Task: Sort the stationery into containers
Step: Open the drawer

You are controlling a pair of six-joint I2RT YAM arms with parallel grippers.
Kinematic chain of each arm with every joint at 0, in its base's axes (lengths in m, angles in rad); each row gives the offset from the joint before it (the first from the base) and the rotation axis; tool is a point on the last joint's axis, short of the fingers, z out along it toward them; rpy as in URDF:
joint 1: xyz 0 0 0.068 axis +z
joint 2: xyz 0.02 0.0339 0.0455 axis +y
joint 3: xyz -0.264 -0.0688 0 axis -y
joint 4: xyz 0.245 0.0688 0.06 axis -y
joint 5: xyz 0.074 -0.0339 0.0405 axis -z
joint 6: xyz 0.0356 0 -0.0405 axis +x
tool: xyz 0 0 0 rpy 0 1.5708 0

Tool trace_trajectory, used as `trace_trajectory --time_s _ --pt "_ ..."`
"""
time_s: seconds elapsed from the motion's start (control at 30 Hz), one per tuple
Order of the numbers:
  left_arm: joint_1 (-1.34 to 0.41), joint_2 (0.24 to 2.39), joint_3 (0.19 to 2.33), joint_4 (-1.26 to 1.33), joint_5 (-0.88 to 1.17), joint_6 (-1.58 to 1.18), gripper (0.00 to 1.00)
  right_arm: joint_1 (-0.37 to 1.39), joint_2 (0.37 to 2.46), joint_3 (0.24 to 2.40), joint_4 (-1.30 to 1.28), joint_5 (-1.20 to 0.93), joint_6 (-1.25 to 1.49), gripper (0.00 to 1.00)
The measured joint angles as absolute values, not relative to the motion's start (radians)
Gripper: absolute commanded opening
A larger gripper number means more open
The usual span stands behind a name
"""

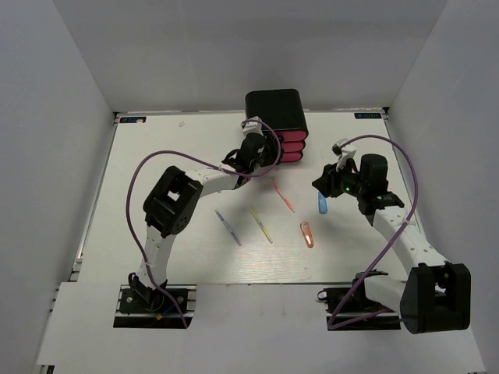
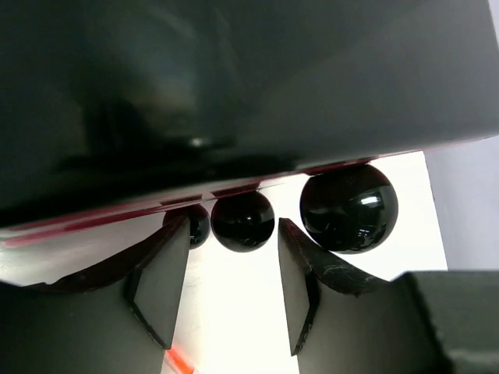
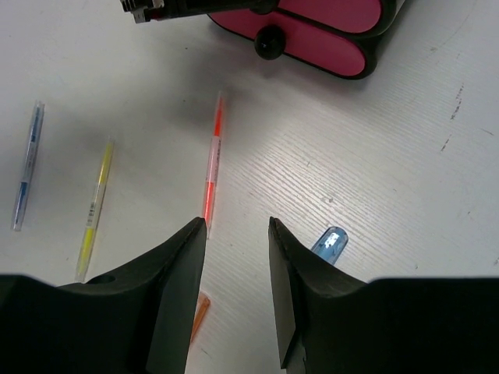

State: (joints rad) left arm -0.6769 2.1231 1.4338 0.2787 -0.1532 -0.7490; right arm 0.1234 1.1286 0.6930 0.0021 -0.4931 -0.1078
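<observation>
The black cabinet point(image 1: 274, 109) with three pink drawers point(image 1: 290, 148) stands at the table's back. My left gripper point(image 1: 260, 153) is open at the drawer fronts. In its wrist view the middle black knob point(image 2: 243, 220) sits just past the fingertips, between them, ungripped. My right gripper point(image 1: 324, 187) is open and empty above the table point(image 3: 235, 226). A blue marker point(image 1: 322, 204) lies beneath it point(image 3: 330, 241). An orange marker point(image 1: 307, 234), an orange pen point(image 1: 282, 195), a yellow pen point(image 1: 261, 225) and a blue-grey pen point(image 1: 228, 227) lie on the table.
White walls enclose the table on three sides. Two other knobs point(image 2: 348, 208) flank the middle one. The right wrist view shows the orange pen point(image 3: 212, 167), yellow pen point(image 3: 95, 206), blue-grey pen point(image 3: 27, 164) and a drawer knob point(image 3: 269, 40).
</observation>
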Motion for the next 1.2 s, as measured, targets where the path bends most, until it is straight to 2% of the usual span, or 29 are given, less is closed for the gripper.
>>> trace_trajectory --time_s 0.1,0.23,0.37,0.67,0.9,0.97,1.03,1.07,1.1,1.2 --pt "-0.677 2.128 1.441 0.279 -0.162 -0.757 0.56 0.123 1.125 0.685 0.001 -0.493 -0.107 0.44" --pt "-0.682 2.136 1.443 0.300 -0.171 -0.776 0.43 0.120 1.119 0.676 0.001 -0.493 -0.107 0.44" --pt "-0.685 2.136 1.443 0.304 -0.176 -0.786 0.36 0.118 1.119 0.673 0.001 -0.493 -0.107 0.44" --pt "-0.691 2.082 1.303 0.423 -0.172 -0.810 0.30 0.118 1.116 0.662 0.002 -0.494 -0.110 0.46" --pt "-0.717 1.990 1.174 0.446 -0.168 -0.829 0.30 0.118 1.114 0.656 0.000 -0.501 -0.107 0.47" --pt "-0.722 1.980 1.161 0.445 -0.168 -0.831 0.32 0.118 1.114 0.656 0.000 -0.501 -0.108 0.48" --pt "-0.728 1.970 1.150 0.442 -0.167 -0.832 0.40 0.118 1.114 0.656 -0.001 -0.500 -0.108 0.48" --pt "-0.729 1.966 1.148 0.440 -0.167 -0.833 0.44 0.118 1.114 0.656 -0.001 -0.500 -0.108 0.48" --pt "-0.732 1.959 1.142 0.437 -0.167 -0.833 0.53 0.118 1.114 0.656 -0.001 -0.499 -0.108 0.48" --pt "-0.737 1.942 1.124 0.413 -0.165 -0.841 0.67 0.118 1.115 0.656 -0.007 -0.489 -0.108 0.50"
